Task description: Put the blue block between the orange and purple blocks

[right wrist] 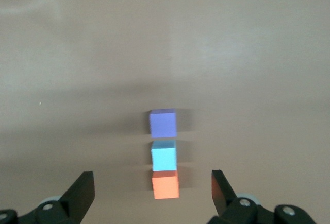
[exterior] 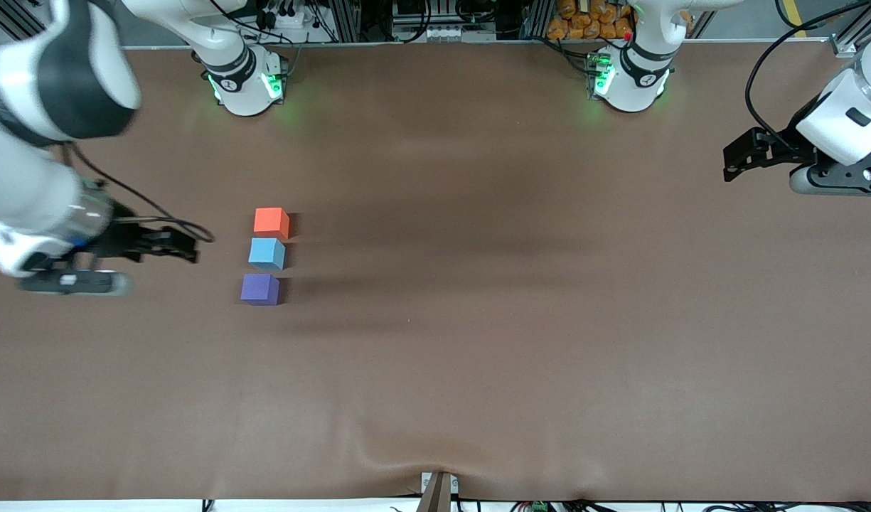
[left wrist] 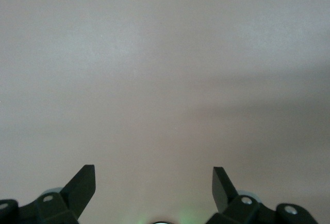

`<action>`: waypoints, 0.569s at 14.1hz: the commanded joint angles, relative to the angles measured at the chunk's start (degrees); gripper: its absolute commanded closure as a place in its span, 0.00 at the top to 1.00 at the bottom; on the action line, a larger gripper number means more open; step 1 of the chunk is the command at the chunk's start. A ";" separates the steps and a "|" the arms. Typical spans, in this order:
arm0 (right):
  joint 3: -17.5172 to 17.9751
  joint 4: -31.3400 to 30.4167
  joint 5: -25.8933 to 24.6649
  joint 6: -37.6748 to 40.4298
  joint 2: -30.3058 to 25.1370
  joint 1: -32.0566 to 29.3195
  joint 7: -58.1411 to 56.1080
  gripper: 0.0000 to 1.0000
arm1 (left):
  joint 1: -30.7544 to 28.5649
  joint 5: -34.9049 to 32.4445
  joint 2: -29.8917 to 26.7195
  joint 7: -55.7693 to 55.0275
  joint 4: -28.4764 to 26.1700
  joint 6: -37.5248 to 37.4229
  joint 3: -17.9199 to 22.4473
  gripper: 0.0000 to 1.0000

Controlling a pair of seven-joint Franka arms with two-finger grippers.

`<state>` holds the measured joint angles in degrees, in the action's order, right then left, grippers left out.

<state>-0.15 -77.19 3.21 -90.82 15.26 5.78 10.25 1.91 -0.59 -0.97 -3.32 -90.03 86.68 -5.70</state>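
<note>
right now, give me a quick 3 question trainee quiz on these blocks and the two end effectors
1. True or false: the blue block lies between the orange block and the purple block.
2. Which block lies nearest the front camera? A) orange B) blue C) purple
3. Fill in: the right end effector is ____ and holds nothing, up beside the row of blocks toward the right arm's end of the table.

Key:
1. True; the three blocks sit in one row, blue in the middle.
2. C
3. open. The left end effector is open too, waiting at the left arm's end.
</note>
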 commanded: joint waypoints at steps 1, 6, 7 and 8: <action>0.41 9.93 -0.83 10.88 2.14 -2.79 -0.76 1.00 | -0.42 1.03 0.17 0.95 0.82 -0.02 -0.18 1.00; 1.11 2.86 -4.70 14.81 -9.62 -2.17 -1.19 1.00 | -0.42 1.03 0.17 0.95 0.82 -0.02 -0.18 1.00; 0.94 -0.04 -4.70 13.31 -11.81 -2.52 -1.63 1.00 | -0.51 1.03 0.17 0.95 0.82 -0.02 -0.18 1.00; 0.76 -2.33 -4.70 12.34 -13.32 -2.79 -3.90 1.00 | -0.51 1.03 0.17 0.95 0.91 -0.02 -0.18 1.00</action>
<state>0.64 -71.55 -0.40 -75.29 7.15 3.57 8.96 1.92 -0.59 -0.97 -3.32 -89.99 86.69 -5.70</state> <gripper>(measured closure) 0.000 0.000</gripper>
